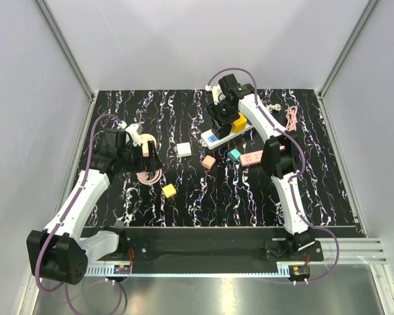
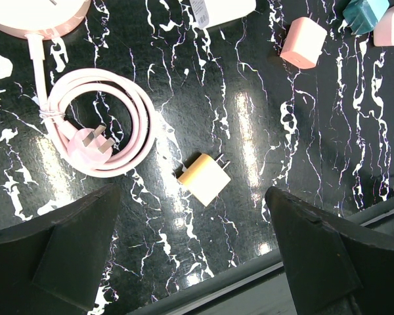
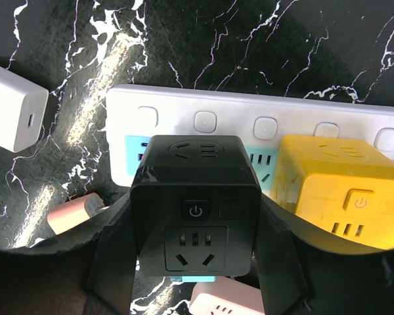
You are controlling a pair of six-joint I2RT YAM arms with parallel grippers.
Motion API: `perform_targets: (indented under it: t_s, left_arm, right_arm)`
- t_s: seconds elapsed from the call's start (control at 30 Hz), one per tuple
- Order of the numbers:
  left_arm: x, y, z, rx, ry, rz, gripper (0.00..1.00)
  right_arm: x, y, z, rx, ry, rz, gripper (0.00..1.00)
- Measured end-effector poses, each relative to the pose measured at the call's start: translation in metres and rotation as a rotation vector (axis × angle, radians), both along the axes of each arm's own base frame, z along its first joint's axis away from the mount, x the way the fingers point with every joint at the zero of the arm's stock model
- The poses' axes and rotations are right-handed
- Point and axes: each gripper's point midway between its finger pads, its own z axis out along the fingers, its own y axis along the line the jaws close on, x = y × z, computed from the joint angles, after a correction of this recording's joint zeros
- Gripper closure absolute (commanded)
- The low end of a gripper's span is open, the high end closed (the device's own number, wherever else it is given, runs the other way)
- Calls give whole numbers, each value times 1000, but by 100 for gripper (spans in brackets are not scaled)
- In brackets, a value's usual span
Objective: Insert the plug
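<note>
My right gripper is shut on a black cube plug with a power button and a socket on its face. It holds the cube against the left part of the white power strip, over the strip's blue sockets. A yellow cube plug sits in the strip just to the right. In the top view the right gripper is at the strip near the table's back. My left gripper is open and empty above a small yellow-and-white charger.
A coiled pink cable with a three-pin plug lies left of the charger, under the left gripper. A white charger, a pink cube, a teal cube and a pink socket block lie mid-table. Another pink cable lies back right.
</note>
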Motion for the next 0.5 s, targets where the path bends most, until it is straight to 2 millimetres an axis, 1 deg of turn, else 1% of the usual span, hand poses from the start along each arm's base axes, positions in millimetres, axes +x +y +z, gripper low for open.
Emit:
perform_targets:
  t_s: [0.33,0.5]
  left_arm:
    - [-1,-2,0,0,0,-7,1]
    - [-1,-2,0,0,0,-8,1]
  right_arm:
    - [6,-8,2,-22,-20,-2,100]
    - [6,-9,2,-22,-20,-2,100]
